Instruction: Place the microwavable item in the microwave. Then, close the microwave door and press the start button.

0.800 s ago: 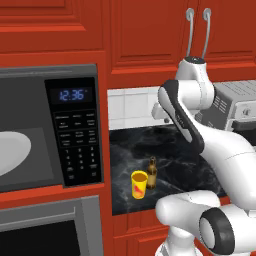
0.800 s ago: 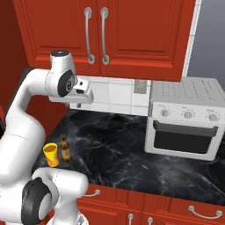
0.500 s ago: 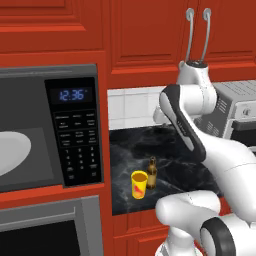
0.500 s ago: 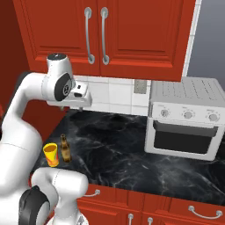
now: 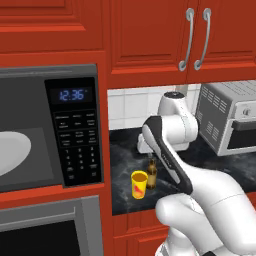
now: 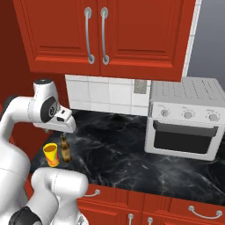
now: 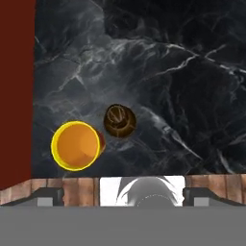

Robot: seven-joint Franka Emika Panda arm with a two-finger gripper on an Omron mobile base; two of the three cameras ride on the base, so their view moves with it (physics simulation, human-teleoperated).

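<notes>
**Open gripper above the cup, grasp not yet made**

The gripper hangs high over the counter, pointing down, jaws spread wide with nothing between them. From the hand view the two fingertips stand at the far sides of the picture, and the cup lies below and to one side of the midline rather than centred between them.

The cup is likely light and stiff, probably a thin-walled thing that would tip or skid easily if nudged on the polished stone. Its taper means a grip low on the body could squeeze it upward out of the pads; taking it across the wall just under the rim, or pinching one wall from above, looks the safer hold. The bottle stands just beside it, nearly touching, so one finger has to come down in the narrow space between them or the approach should be from the free side.

The cup is small, yellow, open-topped and upright, wider at the mouth than the foot, with a red-orange mark on its side. It stands near the counter's front edge, at the end nearest the microwave, whose door is closed with the white plate showing through its window.
</notes>
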